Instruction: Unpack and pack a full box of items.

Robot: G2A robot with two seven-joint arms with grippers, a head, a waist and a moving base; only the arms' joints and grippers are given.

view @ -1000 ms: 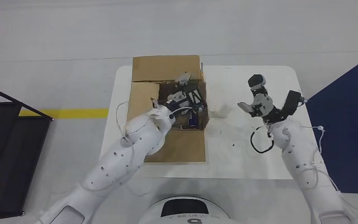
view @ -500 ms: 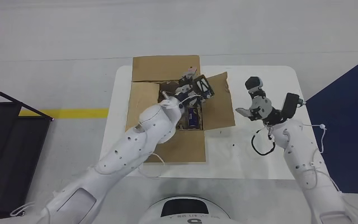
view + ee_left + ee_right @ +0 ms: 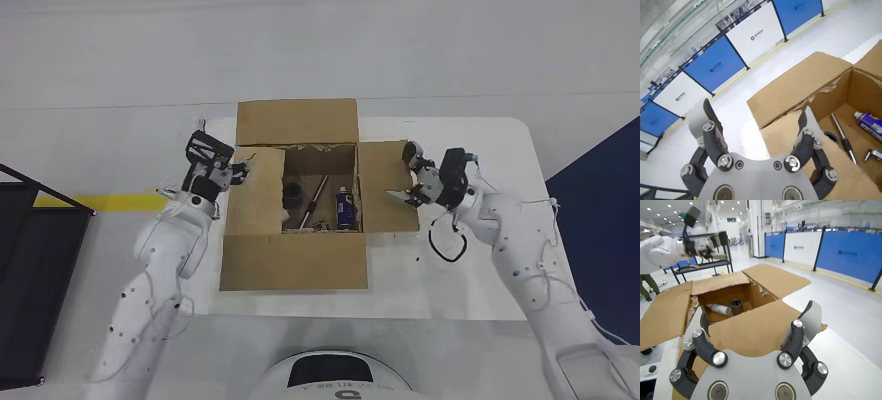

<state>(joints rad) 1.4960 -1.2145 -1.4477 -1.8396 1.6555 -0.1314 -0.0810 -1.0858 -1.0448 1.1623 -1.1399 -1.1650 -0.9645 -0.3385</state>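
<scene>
Currently brown cardboard box (image 3: 295,262) flaps out; left gripper (image 3: 755,112) and right gripper (image 3: 757,310) over opposite side flaps, fingers (image 3: 811,312) splayed wide; blue spray can (image 3: 343,208) inside.

Open cardboard box (image 3: 295,190), flaps outspread
</scene>
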